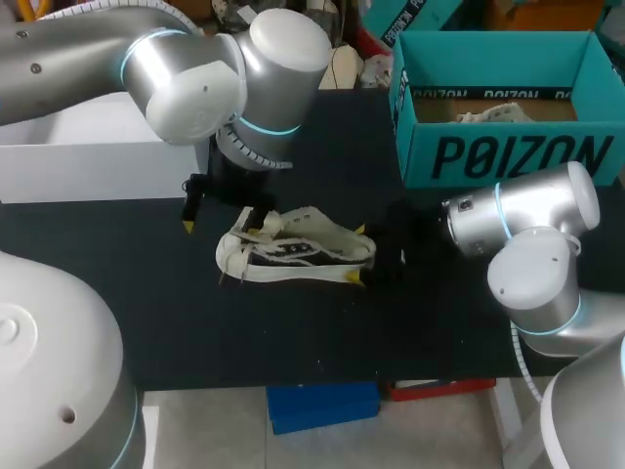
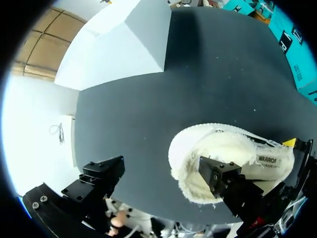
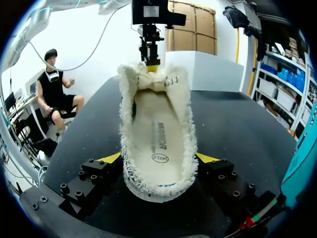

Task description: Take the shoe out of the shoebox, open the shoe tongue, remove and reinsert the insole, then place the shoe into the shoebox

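So the shoe [image 1: 293,256] is lying on the black surface [image 1: 146,303], well apart from the teal shoebox [image 1: 508,156]. The right arm's fingers [image 3: 110,158] are clamped on one end of it, a yellow tip pressing each side. The left arm's fingers [image 2: 225,181] are spread wide at the other end, one above the shoe's tongue, the other out over bare surface. The insole [image 3: 157,134] sits flat inside.
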Available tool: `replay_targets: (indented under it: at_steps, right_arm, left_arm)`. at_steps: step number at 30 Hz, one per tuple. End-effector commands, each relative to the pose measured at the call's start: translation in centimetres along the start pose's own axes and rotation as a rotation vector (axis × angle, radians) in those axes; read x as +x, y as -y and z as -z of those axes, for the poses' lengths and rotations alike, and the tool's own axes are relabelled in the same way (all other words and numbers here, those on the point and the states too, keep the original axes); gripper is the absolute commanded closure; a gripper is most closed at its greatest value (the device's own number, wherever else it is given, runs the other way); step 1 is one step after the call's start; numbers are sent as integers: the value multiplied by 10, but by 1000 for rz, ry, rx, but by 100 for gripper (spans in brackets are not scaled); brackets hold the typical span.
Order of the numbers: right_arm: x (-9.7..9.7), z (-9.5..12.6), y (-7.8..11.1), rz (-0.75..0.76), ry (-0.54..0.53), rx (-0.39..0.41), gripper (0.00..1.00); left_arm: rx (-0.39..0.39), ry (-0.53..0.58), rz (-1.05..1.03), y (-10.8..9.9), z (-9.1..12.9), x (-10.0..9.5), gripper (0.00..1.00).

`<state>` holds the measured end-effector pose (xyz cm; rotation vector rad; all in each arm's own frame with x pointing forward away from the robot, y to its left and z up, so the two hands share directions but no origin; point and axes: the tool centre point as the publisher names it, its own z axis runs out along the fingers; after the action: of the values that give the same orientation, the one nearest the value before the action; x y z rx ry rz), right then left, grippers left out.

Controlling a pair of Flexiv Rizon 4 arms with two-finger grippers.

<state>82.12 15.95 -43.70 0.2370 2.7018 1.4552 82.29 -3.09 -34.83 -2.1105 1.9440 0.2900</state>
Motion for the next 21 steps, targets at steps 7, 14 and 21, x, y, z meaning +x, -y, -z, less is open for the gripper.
replay_targets:
  at_steps: [7, 14, 21]
  right_arm:
    - [-1, -4, 2, -2, -1, 3, 100]
    - [-1, -4, 2, -2, -1, 3, 100]
    - [-1, -4, 2, -2, -1, 3, 100]
  left_arm:
    - [25, -430, -898, -13, 60, 12, 100]
    - [52, -444, -1442, -22, 74, 48, 100]
    - [65, -437, -1659, -22, 80, 74, 100]
